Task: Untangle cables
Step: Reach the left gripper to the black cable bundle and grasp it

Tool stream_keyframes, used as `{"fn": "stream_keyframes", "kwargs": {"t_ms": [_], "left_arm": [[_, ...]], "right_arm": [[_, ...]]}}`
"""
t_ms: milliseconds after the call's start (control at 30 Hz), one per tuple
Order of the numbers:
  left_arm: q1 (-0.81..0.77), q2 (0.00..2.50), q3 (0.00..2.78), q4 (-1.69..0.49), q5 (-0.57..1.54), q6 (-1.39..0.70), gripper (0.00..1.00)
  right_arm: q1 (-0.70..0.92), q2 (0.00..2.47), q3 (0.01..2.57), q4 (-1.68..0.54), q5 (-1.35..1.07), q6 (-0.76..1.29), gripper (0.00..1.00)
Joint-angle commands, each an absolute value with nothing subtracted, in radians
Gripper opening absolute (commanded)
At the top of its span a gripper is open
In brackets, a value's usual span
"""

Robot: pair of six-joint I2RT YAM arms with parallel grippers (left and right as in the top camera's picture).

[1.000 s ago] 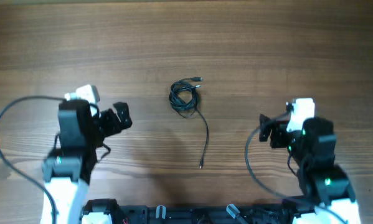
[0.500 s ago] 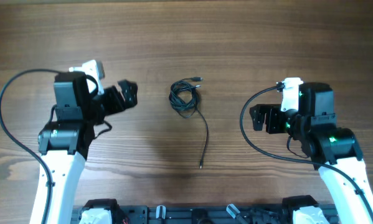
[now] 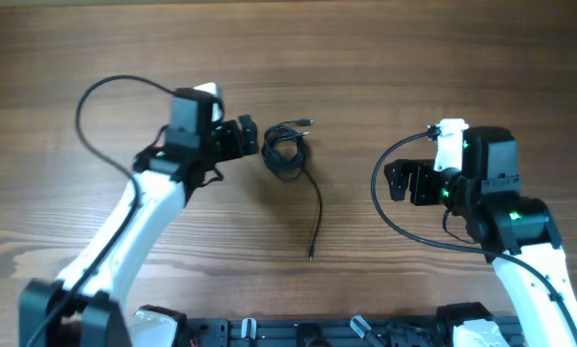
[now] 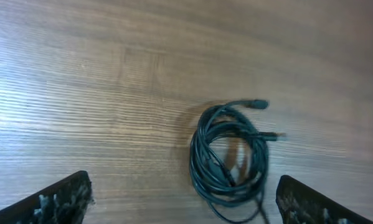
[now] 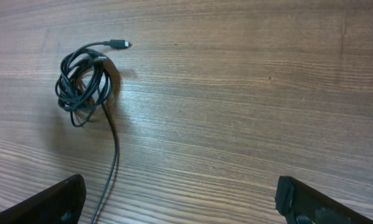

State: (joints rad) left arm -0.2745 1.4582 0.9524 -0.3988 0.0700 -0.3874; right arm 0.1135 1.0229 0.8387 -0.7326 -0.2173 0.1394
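Observation:
The thin black cable point(image 3: 286, 152) lies as a small tangled coil at the table's middle, with a plug end point(image 3: 306, 122) at its top and one loose tail running down to a plug tip point(image 3: 310, 256). My left gripper point(image 3: 249, 137) is open and empty, just left of the coil; in the left wrist view the coil point(image 4: 231, 158) lies between and ahead of the spread fingers. My right gripper point(image 3: 396, 181) is open and empty, well right of the tail. In the right wrist view the coil point(image 5: 83, 83) sits at upper left.
The wooden table point(image 3: 442, 67) stretches around the cable. A thick black arm wire point(image 3: 115, 92) loops over the left side, and another point(image 3: 389, 222) hangs beside the right arm. The arm bases point(image 3: 307, 333) line the front edge.
My left arm has swung up and right across the table until its gripper is next to the coil. My right arm rose earlier and has held still since.

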Motion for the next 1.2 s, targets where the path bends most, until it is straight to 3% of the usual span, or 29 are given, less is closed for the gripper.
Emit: {"fn": "stream_keyframes", "kwargs": {"t_ms": [0, 167, 267, 333, 433, 533, 633, 700, 1167], "left_arm": [[-0.334, 1.567, 1.01, -0.391, -0.06, -0.397, 0.95], [-0.405, 1.709, 1.01, -0.307, -0.066, -0.397, 0.94], [-0.424, 1.768, 1.01, -0.268, -0.066, -0.397, 0.84], [-0.434, 1.803, 1.01, -0.253, -0.065, -0.397, 0.7], [-0.44, 1.827, 1.01, -0.261, -0.065, -0.398, 0.3], [-0.456, 1.827, 1.009, -0.278, -0.065, -0.398, 0.18], [-0.478, 1.827, 1.009, -0.281, -0.065, -0.398, 0.18], [-0.495, 1.827, 1.009, -0.281, -0.041, -0.398, 0.05], [-0.398, 1.524, 1.036, -0.279, 0.442, -0.514, 0.04]], "right_arm": [[0.118, 1.029, 0.86, -0.726, -0.234, 0.16, 1.0], [0.118, 1.029, 0.86, -0.726, -0.234, 0.16, 1.0], [0.118, 1.029, 0.86, -0.726, -0.234, 0.16, 1.0], [0.118, 1.029, 0.86, -0.726, -0.234, 0.16, 1.0], [0.118, 1.029, 0.86, -0.726, -0.234, 0.16, 1.0], [0.118, 1.029, 0.86, -0.726, -0.234, 0.161, 1.0], [0.118, 1.029, 0.86, -0.726, -0.234, 0.168, 1.0], [0.118, 1.029, 0.86, -0.727, -0.235, 0.168, 1.0], [0.119, 1.052, 0.858, -0.722, -0.317, 0.292, 1.0]]}}
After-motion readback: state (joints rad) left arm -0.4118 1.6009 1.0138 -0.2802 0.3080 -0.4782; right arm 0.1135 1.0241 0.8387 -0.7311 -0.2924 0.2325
